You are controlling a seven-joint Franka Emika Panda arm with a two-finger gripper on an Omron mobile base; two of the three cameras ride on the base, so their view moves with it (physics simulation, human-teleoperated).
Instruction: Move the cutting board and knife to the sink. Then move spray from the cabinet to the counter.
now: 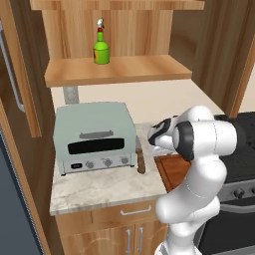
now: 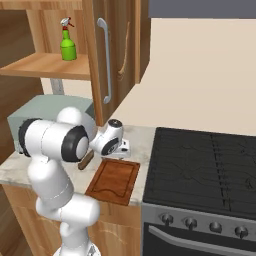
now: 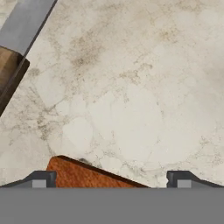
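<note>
On your far left in the left base view, the cabinet (image 1: 119, 72) stood open above the counter (image 1: 99, 191), and the spray (image 1: 101, 48) stood upright on its lower shelf, toward the left half. Below it, the pale green toaster oven (image 1: 94, 137) sat on the marbled stone, its front facing you. Just beside the oven's right side, the knife (image 1: 140, 158) lay flat on the counter, brown handle toward you.

Moving right, the cutting board (image 2: 115, 181) lay flat on the counter just beside the stove, which you saw best in the right base view; the knife and the board were near each other but apart. The gripper (image 3: 111, 178) hung low over the counter behind the board, and in the hand view you had its fingertips (image 3: 41, 178) spread wide with nothing between them: one board corner showed just inside the left tip, bare stone beyond, and the knife's blade and handle at the upper left corner.

On your far right, the black stovetop (image 2: 205, 167) adjoined the counter.
</note>
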